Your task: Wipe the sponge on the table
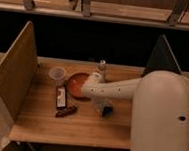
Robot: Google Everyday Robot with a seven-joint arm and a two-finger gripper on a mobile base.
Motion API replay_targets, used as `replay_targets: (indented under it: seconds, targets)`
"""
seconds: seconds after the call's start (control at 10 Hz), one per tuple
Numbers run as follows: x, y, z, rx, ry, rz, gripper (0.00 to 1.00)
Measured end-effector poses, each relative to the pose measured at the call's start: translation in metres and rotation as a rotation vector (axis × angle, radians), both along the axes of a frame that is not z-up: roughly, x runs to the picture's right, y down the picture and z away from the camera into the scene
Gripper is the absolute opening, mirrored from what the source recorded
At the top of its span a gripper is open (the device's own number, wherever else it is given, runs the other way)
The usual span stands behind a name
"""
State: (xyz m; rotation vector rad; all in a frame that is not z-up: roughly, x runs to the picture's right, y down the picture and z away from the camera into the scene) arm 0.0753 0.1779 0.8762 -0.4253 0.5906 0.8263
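The table [83, 129] is a light wooden plank top with a tan side board on the left and a dark board on the right. My white arm reaches in from the right and bends down over the middle of the table. The gripper [105, 109] is low against the tabletop, just right of the red-orange bowl [76, 83]. A small bluish patch at its tip looks like the sponge [108, 111], mostly covered by the gripper.
A clear cup [57, 74] stands left of the bowl. A dark packet with white marks [61, 96] and a dark brown-red bar [66, 111] lie in front of them. A small bottle [102, 66] stands behind the arm.
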Motion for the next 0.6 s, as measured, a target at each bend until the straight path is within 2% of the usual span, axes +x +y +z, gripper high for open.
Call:
replay_targets:
  seconds: [0.2,0.4,0.6]
  targets:
    - [-0.035,0.002,0.001,0.000,-0.074,-0.006,0.00]
    - [-0.068,0.013,-0.013,-0.004,-0.148,-0.031,0.00]
    - [-0.082,0.030,-0.032,-0.026,-0.175,-0.070,0.00]
